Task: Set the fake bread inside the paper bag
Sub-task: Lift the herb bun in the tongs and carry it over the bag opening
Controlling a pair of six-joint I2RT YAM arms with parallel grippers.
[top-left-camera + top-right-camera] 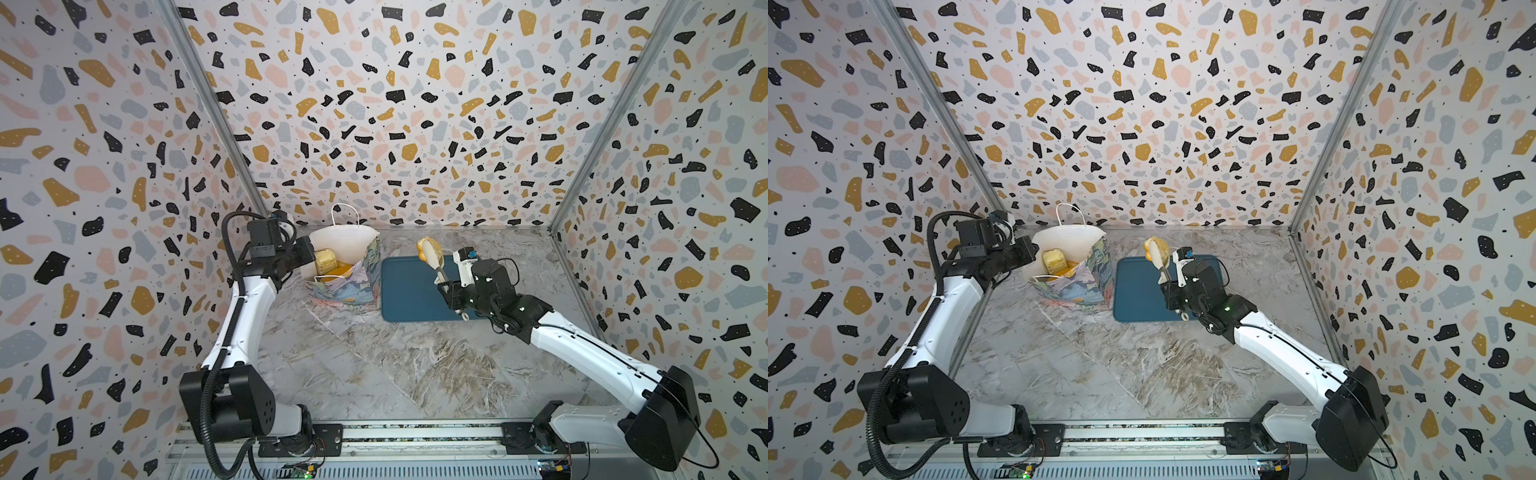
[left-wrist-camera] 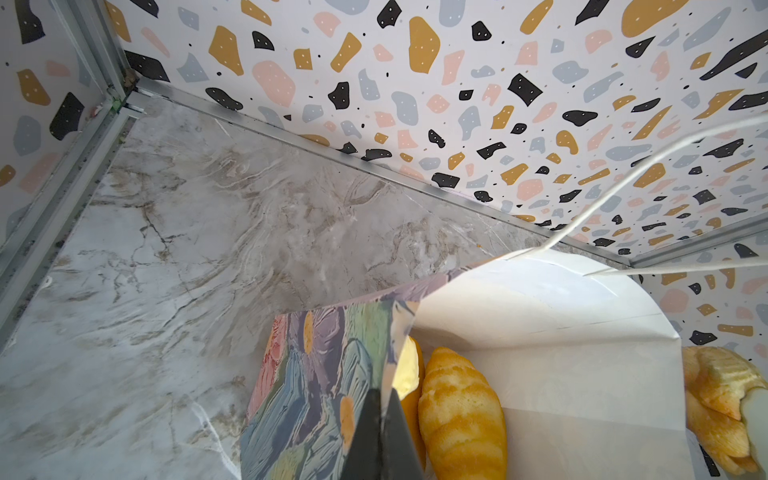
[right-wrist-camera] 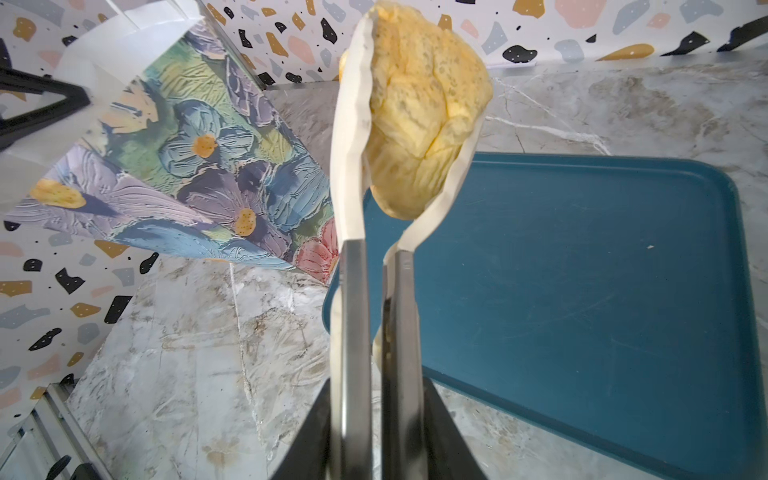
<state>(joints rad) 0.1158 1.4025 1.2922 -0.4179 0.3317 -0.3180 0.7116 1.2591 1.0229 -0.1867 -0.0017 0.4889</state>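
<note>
The right gripper (image 3: 376, 440) is clenched on the metal handles of a pair of tongs (image 3: 353, 299), and the tongs' white tips pinch a seeded loaf (image 3: 424, 104) from both sides. The loaf hangs in the air beside the paper bag (image 1: 349, 286), on the bag's tray side, above the far part of the blue tray (image 1: 411, 299) and not yet over the bag's mouth. The left gripper (image 2: 382, 436) is clamped on the bag's side wall at the rim, on the side away from the tray, holding the mouth wide. Inside the bag lie at least a striped roll (image 2: 461, 415) and a pale bun (image 1: 326, 259); no bread shows on the tray. The loaf looks soft and light, like foam: its skin creases where the tips press. It will likely squash rather than slip, though a squashed piece can spring out if the squeeze eases early. The present hold across its middle seems the right place, as the body looks fullest there. The bag is thin paper, likely light and easy to tip or crumple — a hold on the rim suits it. The loaf should clear the bag's tray-side wall and the cord handle (image 1: 345, 214) before it is let go.
</note>
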